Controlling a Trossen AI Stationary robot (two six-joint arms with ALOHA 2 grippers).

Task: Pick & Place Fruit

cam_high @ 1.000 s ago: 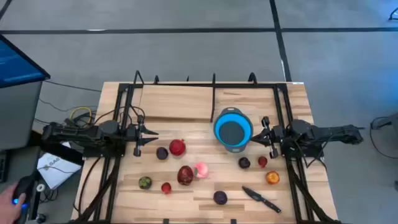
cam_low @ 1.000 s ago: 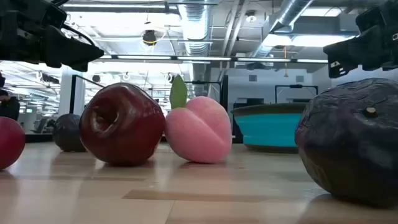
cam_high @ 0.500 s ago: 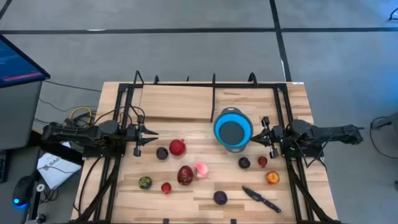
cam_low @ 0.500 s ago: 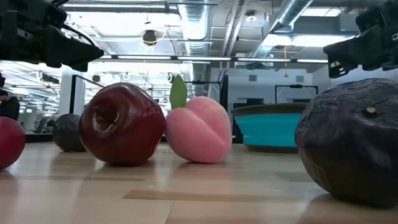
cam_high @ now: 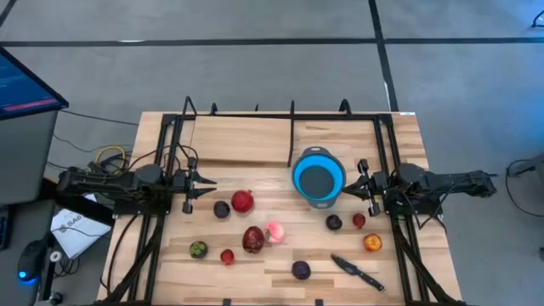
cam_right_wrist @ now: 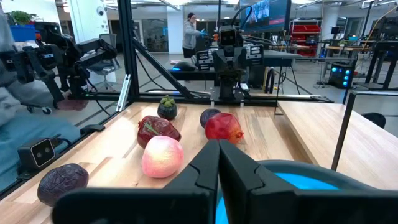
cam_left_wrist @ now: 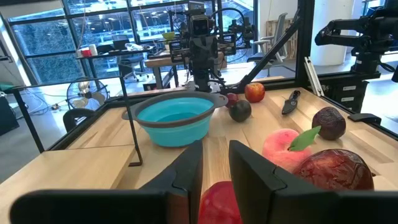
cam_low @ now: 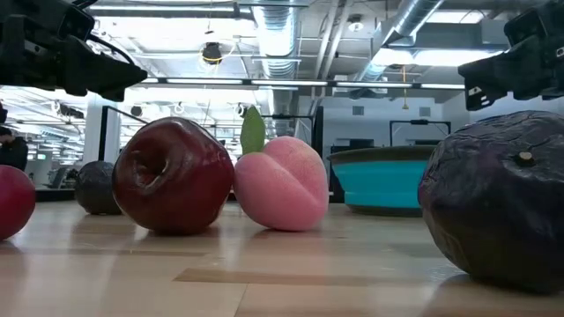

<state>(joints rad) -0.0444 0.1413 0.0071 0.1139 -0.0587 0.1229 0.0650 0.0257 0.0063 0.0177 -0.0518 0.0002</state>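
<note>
I haven't picked anything yet: round red and purple fruit (cam_high: 253, 239) lies scattered at six o'clock of the round blue bowl (cam_high: 319, 178). Left gripper (cam_high: 194, 189) hovers slightly parted and empty at nine; right gripper (cam_high: 364, 181) is pinched closed and empty at three. Next I must open over one fruit.

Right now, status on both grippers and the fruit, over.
Left gripper and right gripper both raised, holding nothing; right shut. Fruit loose on the table; blue bowl holds none. Knife lies near the front edge.
</note>
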